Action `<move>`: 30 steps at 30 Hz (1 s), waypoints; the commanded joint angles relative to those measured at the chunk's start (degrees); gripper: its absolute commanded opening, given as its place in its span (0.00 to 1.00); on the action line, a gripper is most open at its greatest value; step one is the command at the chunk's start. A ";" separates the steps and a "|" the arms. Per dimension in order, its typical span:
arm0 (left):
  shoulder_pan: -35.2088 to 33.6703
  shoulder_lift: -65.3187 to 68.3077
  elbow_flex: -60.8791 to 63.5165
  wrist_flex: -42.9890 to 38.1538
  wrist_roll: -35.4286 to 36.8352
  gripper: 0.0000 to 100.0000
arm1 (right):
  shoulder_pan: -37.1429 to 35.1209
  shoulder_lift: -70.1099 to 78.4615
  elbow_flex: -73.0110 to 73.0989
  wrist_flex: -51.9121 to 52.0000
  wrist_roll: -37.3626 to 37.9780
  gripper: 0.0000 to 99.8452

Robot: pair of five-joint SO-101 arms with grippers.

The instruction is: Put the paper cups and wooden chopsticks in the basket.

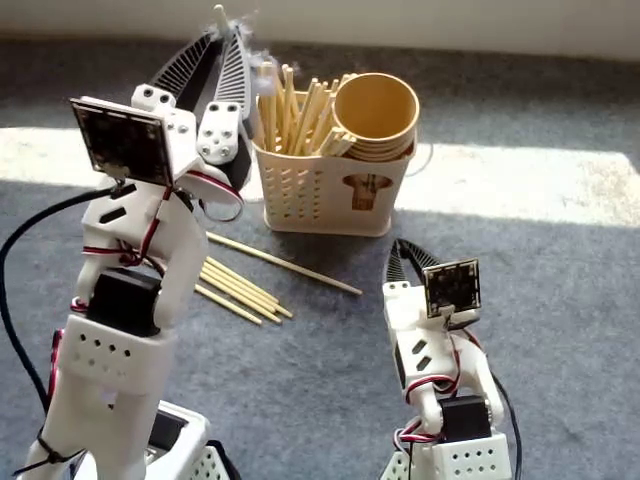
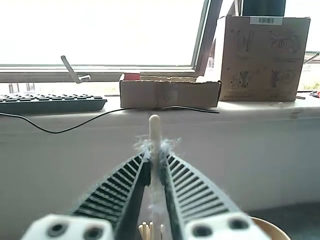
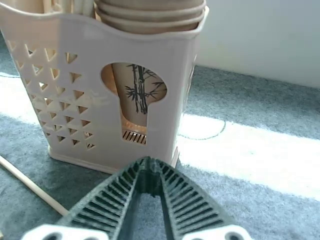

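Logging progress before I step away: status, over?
Left gripper shut on one chopstick, raised by the basket. Right gripper shut, empty, low before basket. Paper cups in; loose chopsticks on the carpet. Nothing blocking.

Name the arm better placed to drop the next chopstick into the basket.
Left. The left claw grips a chopstick above the basket; the right claw sits shut and empty, low before it.
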 commanded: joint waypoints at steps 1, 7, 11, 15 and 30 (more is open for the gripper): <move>1.27 -0.31 1.71 -1.67 -0.53 0.01 | 0.31 -0.48 6.02 -1.54 0.62 0.00; 1.27 -0.31 6.90 -1.49 -0.53 0.01 | 0.31 -0.48 6.02 -1.45 0.62 0.00; 1.01 -0.40 8.13 -1.14 -0.44 0.06 | 0.31 -0.40 6.02 -1.45 0.62 0.00; 1.10 -0.57 5.85 4.66 -0.44 0.11 | 0.31 -0.40 6.02 -1.45 0.62 0.00; -4.70 -1.01 -12.53 33.93 -0.62 0.11 | 0.31 -0.40 6.02 -1.45 0.62 0.00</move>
